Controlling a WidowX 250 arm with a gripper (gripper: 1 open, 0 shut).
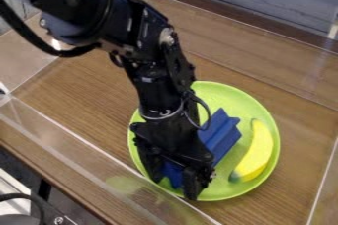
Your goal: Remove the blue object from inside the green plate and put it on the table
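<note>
The black gripper (176, 178) is lowered over the near-left part of the lime-green plate (242, 105), its jaws wide apart about the dark-blue ridged block (216, 135); whether they touch it I cannot tell. The block lies in the plate, partly hidden by the gripper, with the yellow banana (254, 151) to its right. The plate sits on the wood-grain tabletop (81, 91).
</note>
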